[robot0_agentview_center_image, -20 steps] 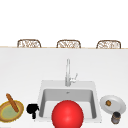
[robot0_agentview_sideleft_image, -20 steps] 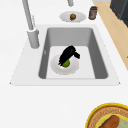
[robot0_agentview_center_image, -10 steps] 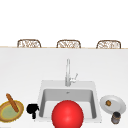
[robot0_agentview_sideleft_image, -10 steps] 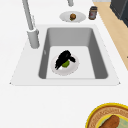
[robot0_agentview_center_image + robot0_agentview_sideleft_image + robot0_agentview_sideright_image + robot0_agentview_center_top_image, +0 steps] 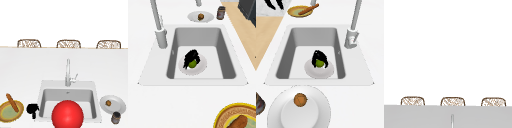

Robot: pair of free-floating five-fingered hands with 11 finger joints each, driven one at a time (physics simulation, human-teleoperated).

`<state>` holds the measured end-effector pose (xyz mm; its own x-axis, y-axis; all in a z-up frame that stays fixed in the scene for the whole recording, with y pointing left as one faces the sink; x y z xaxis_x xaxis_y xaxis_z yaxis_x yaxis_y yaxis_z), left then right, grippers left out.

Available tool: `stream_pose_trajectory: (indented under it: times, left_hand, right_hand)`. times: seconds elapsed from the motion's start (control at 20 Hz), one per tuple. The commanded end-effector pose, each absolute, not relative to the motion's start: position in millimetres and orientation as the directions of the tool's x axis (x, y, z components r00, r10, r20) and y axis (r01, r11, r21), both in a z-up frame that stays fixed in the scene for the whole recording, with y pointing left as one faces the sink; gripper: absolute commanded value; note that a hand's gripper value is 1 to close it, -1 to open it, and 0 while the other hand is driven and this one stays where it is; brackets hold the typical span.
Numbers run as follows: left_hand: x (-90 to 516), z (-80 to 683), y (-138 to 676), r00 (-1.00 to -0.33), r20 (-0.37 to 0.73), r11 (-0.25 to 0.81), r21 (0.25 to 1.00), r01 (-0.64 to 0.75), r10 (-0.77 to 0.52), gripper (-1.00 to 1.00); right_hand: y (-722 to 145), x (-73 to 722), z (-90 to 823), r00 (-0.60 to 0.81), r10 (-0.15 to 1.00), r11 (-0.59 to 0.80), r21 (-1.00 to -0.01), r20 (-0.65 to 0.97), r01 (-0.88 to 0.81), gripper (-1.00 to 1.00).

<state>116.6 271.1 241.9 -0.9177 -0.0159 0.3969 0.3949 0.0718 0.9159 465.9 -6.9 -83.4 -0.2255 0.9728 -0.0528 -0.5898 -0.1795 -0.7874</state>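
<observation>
**Right hand closed on the lime, down in the sink**

The right hand [image 5: 191, 56] is low in the sink [image 5: 228, 62], its fingers [image 5: 316, 55] curled over the top of a lime [image 5: 192, 64] and grasping it. The lime sits directly under the palm, touching it, with its near side peeking out below the fingers. It rests on a white plate [image 5: 201, 69] on the basin floor, roughly midway between the side walls.

The grip looks shallow, covering the top of the lime rather than its underside. The round fruit could squirt out from the fingers, roll off the plate and fetch up against a basin wall. A downward press could also skid the plate.

The faucet [image 5: 157, 22] stands well apart on the rim. The left hand [image 5: 32, 109] hangs idle just left of the sink, near a yellow bowl [image 5: 5, 112]; I cannot tell its state. A red ball [image 5: 67, 115] sits before the sink.
</observation>
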Motion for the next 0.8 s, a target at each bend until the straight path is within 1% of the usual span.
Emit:
stream_pose_trajectory:
  times: [0.0,0.1,0.3,0.5,0.65,0.75]
  left_hand:
    - [116.6,241.9,271.1,-0.918,0.397,0.072,0.916,0.395,-0.016,0.0]
    - [116.6,241.9,271.1,-0.918,0.397,0.072,0.916,0.395,-0.016,0.0]
    - [116.6,241.9,271.1,-0.918,0.397,0.072,0.916,0.395,-0.016,0.0]
    - [116.6,241.9,271.1,-0.918,0.397,0.072,0.916,0.395,-0.016,0.0]
    - [116.6,241.9,271.1,-0.918,0.397,0.072,0.916,0.395,-0.016,0.0]
    - [116.6,241.9,271.1,-0.918,0.397,0.072,0.916,0.395,-0.016,0.0]
  right_hand:
    - [-6.9,462.4,-92.3,-0.224,0.973,-0.178,-0.787,-0.053,-0.591,1.0]
    - [-6.0,465.0,-87.9,-0.229,0.972,-0.177,-0.823,-0.059,-0.54,1.0]
    - [-5.4,469.8,-86.4,-0.228,0.972,-0.17,-0.853,-0.061,-0.494,1.0]
    - [-16.6,475.7,-52.4,-0.213,0.977,-0.115,-0.864,-0.009,-0.49,1.0]
    - [-25.9,472.5,-33.8,-0.225,0.974,-0.126,-0.855,-0.011,-0.504,1.0]
    - [-30.2,468.3,-19.0,-0.196,0.981,-0.104,-0.852,-0.002,-0.513,1.0]
